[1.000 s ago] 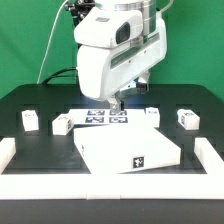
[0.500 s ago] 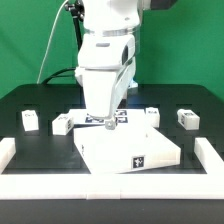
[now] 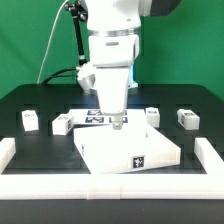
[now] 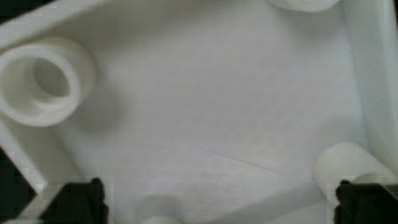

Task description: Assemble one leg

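Four small white legs with tags stand on the black table in the exterior view: two on its left (image 3: 31,120) (image 3: 62,124) and two on its right (image 3: 153,115) (image 3: 187,118). The large flat white panel (image 3: 130,148) lies in front of them. My gripper (image 3: 117,123) points straight down over the panel's far edge. In the wrist view my gripper (image 4: 219,205) is open wide and empty, with dark fingertips (image 4: 75,200) at both sides. The panel (image 4: 214,110) fills that view, showing round corner sockets (image 4: 39,85). No leg shows in the wrist view.
The marker board (image 3: 97,118) lies behind the panel, partly hidden by my arm. White rails border the table at the exterior view's left (image 3: 8,152), right (image 3: 211,156) and front (image 3: 110,181). A green backdrop stands behind.
The arm has turned from tilted to upright, and the gripper has shifted slightly toward the exterior view's left and come down low over the panel's far edge. The legs and the panel have not moved.
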Available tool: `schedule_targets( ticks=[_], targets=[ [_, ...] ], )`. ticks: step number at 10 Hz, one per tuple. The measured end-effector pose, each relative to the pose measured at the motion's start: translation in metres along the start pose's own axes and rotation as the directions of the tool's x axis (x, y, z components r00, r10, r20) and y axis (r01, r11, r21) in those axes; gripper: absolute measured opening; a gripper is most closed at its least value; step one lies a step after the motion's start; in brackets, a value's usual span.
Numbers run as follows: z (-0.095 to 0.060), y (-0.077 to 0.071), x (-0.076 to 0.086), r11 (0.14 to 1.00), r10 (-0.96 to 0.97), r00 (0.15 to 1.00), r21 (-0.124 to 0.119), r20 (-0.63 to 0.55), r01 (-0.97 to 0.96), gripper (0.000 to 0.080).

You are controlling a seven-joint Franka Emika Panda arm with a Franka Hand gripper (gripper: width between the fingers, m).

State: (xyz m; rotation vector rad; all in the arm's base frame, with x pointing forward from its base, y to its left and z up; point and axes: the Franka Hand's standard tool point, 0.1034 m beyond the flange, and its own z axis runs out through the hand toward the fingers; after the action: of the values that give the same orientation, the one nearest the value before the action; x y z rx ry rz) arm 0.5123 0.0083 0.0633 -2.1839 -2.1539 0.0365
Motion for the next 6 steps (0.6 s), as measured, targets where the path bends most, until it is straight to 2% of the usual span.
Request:
schedule_targets(
  ticks=[2, 6],
  targets=[
    [0.0078, -0.0113, 0.0019, 0.998, -0.059, 0.998, 0.033, 0.009, 0.059, 0.065],
    [0.0085, -0.0115, 0.0006, 0.998, -0.055, 0.998, 0.035, 0.008, 0.054, 0.065]
  ],
)
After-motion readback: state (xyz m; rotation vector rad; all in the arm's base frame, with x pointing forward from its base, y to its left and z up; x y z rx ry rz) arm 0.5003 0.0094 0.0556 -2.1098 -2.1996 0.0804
